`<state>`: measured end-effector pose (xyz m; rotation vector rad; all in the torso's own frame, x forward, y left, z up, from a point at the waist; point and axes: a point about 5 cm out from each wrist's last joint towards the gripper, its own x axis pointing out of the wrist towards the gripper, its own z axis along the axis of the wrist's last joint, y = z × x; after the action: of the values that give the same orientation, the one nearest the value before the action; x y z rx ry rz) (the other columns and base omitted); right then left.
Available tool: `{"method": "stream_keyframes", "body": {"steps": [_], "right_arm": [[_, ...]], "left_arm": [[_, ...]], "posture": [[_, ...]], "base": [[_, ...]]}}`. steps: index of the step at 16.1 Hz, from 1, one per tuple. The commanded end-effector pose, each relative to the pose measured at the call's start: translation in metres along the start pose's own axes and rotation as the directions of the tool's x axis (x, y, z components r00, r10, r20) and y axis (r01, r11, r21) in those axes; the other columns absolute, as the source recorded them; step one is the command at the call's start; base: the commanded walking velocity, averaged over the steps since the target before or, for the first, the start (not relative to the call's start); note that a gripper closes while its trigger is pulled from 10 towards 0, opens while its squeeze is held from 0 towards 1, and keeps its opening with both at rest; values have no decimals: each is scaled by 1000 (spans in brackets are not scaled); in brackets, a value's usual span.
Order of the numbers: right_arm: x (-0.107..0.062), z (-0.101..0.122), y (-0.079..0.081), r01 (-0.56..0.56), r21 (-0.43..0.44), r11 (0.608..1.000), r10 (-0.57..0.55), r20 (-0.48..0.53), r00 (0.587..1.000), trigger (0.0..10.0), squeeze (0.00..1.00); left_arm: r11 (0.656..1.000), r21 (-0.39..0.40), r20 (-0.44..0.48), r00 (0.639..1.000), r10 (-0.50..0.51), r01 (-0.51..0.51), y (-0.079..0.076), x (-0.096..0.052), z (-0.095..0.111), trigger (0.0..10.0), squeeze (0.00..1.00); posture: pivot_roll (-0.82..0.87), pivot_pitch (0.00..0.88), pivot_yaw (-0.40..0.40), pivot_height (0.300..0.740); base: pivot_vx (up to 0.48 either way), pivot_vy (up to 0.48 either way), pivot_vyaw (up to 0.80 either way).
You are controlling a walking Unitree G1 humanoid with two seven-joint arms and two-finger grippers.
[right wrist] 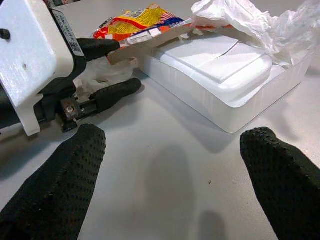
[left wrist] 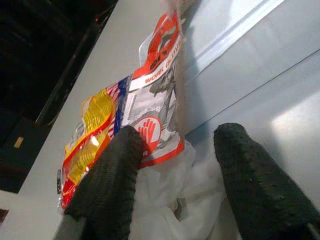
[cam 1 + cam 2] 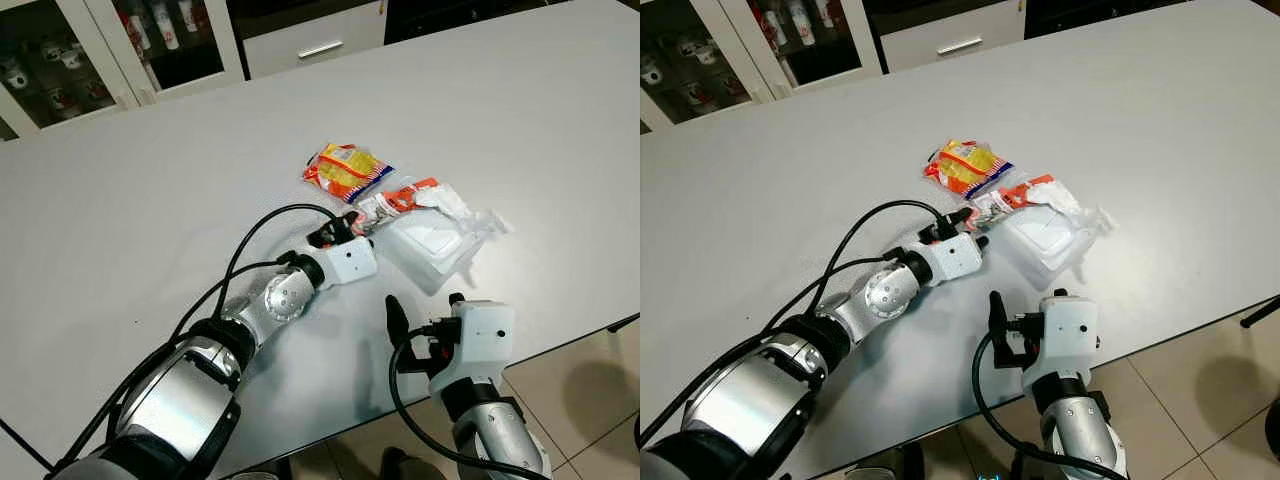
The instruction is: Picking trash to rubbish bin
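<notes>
On the worktop (image 3: 150, 180), your left gripper (image 2: 175, 195) straddles the white wrapper (image 2: 165, 200), fingers spread; right gripper (image 1: 170, 185) hovers nearby, fingers released.

On the large grey table (image 3: 150, 180) lies a yellow-and-orange snack packet (image 3: 346, 170), with a red-and-white printed wrapper (image 3: 398, 200) just to its right and nearer, touching a white plastic tray (image 3: 425, 245) with crumpled clear film (image 3: 470, 215) on its far side. Glass-fronted white cabinets (image 3: 100, 50) stand behind the table.
</notes>
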<state>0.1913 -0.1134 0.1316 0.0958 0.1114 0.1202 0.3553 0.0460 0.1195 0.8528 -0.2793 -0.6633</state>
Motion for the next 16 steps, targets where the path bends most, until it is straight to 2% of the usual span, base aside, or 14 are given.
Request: {"method": "stream_keyframes", "body": {"steps": [1,16], "right_arm": [[0,-1,2,-1,1,1000,1,-1,1000,10000,0],[2,0,2,1,4,1000,-1,4,1000,10000,0]], "left_arm": [[1000,-11,-27,1000,17,-17,2,0,-3,0,0],[998,-51,-45,999,23,-25,4,-2,-6,0,0]], "posture": [[-12,185,98,740],[-11,181,104,740]], "base": [[0,0,0],[0,0,0]]}}
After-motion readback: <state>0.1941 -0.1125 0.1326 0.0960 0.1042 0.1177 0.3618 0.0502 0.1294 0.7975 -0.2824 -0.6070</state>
